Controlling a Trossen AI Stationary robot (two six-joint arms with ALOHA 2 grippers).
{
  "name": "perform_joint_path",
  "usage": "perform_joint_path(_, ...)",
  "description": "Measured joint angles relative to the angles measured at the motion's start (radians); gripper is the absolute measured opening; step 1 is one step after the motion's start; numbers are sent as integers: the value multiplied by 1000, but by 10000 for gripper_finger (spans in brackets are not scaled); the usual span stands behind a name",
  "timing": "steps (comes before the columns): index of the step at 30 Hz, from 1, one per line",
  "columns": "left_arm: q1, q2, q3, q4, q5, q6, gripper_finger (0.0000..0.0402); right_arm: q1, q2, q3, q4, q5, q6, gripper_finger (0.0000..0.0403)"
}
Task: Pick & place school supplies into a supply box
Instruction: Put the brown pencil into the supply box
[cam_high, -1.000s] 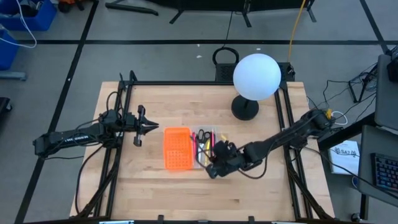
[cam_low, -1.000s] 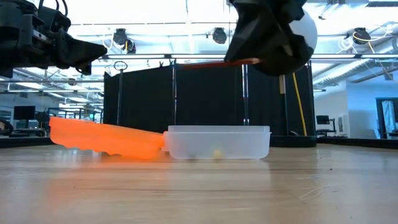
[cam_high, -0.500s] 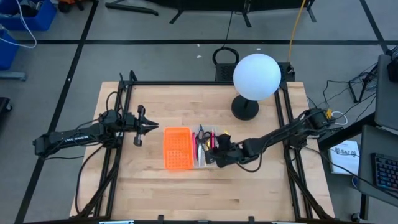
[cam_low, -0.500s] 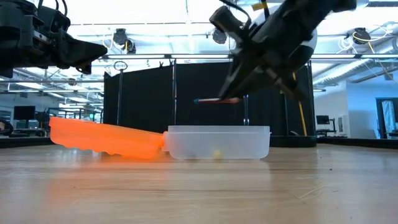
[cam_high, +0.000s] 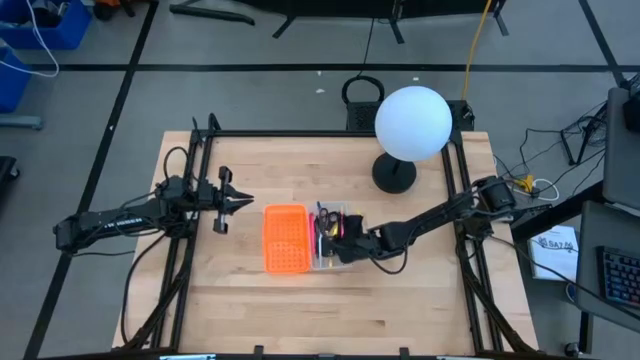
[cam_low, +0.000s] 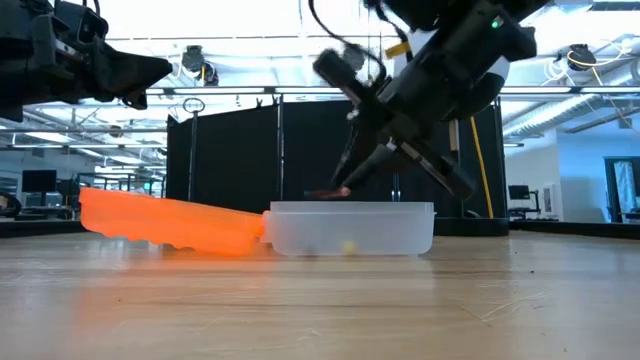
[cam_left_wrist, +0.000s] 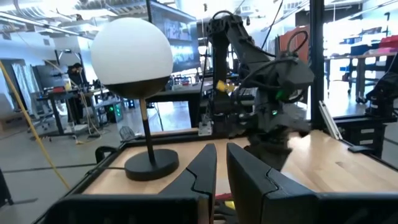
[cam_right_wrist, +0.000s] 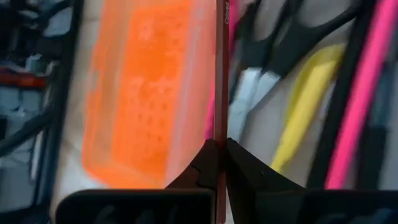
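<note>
The supply box, a clear tray, sits mid-table. In it lie black-handled scissors, a yellow pen and a pink pen. My right gripper hangs over the tray, shut on a thin red-brown pencil. My left gripper hovers left of the tray above the table, its fingers close together and holding nothing. My right gripper pinches the red-brown pencil's shaft between its two fingers. They slant down at it from the table's right side. The pencil runs on forward past the fingertips, lifted clear, about level with the tray's rim in the low view.
An orange perforated panel lies against the tray's left side. A lamp with a white globe stands on its black base near the far edge. Bare wood lies toward the near edge.
My right gripper has gone down and toward the far edge, over the tray, tipping its fingers downward. The pencil, still held, has dropped from well above the tray to about rim height.
</note>
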Motion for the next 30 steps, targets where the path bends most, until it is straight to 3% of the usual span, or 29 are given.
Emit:
perform_joint_path(7, 0, 1, 0, 0, 0, -24, 47, -41, 0, 0, -36, -98, 25, 3)
perform_joint_path(18, 0, 1, 0, 1, 9, -36, 47, -57, 0, 0, -85, -148, -10, 3)
perform_joint_path(30, 0, 1, 0, -7, 10, -73, 47, -66, 0, 0, -84, -97, -5, 3)
